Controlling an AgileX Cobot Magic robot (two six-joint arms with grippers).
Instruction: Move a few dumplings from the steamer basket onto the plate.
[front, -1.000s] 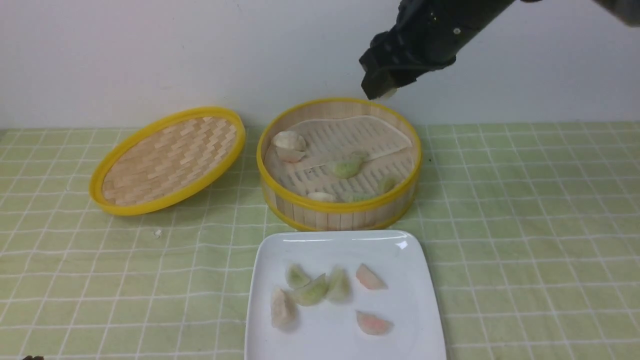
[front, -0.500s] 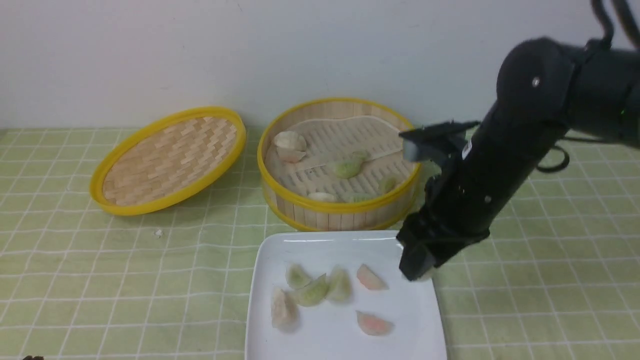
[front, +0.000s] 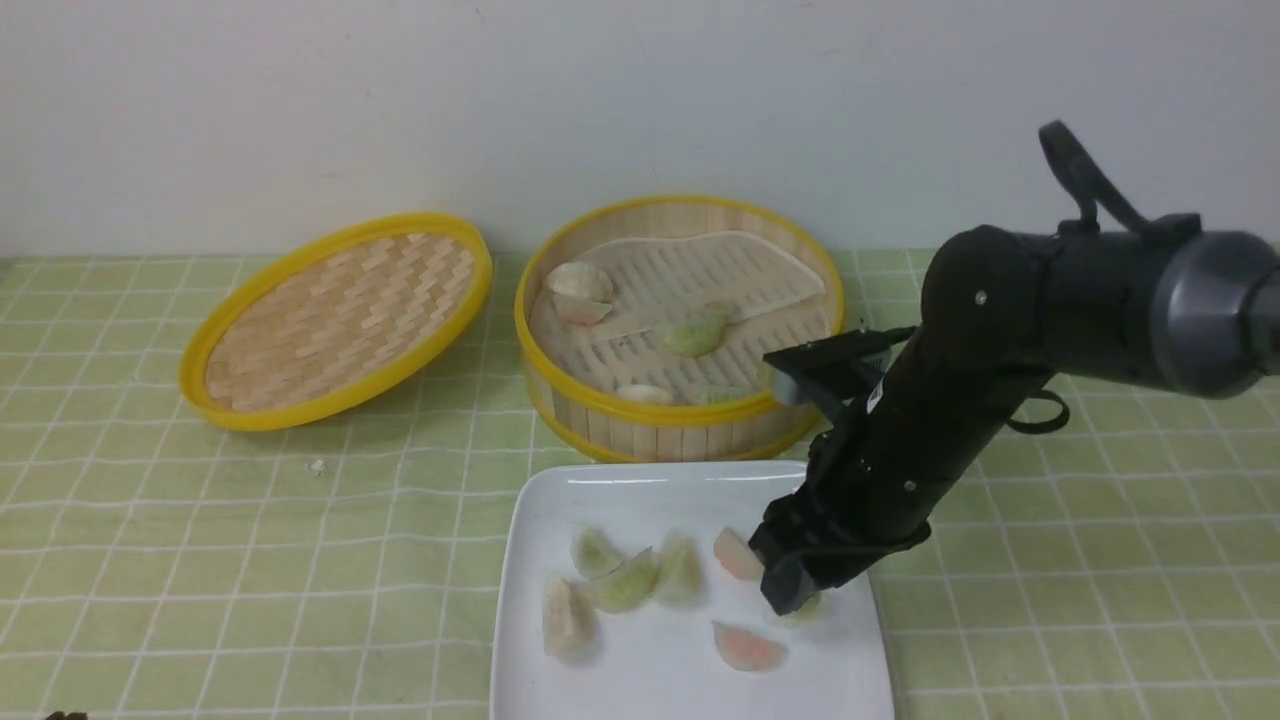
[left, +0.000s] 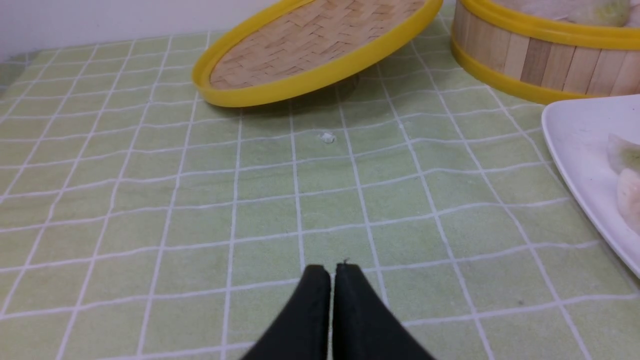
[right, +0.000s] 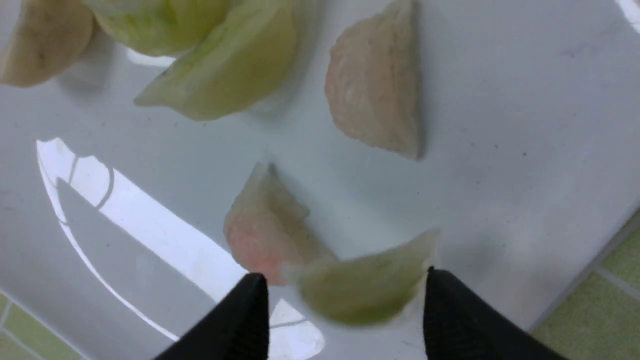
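My right gripper (front: 795, 603) hangs low over the right part of the white square plate (front: 650, 490). Its jaws are open in the right wrist view (right: 345, 280), and a blurred pale green dumpling (right: 362, 292) sits loose between them, with a gap at the left finger. Other green dumplings (front: 625, 582) lie left of centre on the plate. The steamer basket (front: 680, 410) behind holds more green dumplings (front: 693, 335). My left gripper (left: 332, 270) is shut and empty, low over the cloth.
Two pinkish dumplings (front: 748, 647) and a whitish one (front: 565, 615) lie on the plate. Whitish dumplings (front: 578, 285) sit in the basket. The woven lid (front: 335, 318) leans at the back left. A small crumb (left: 327, 137) lies on the checked cloth.
My right arm came from above the basket's far rim down to the plate's right side. The green dumpling now sits between open jaws. The left gripper has not moved.
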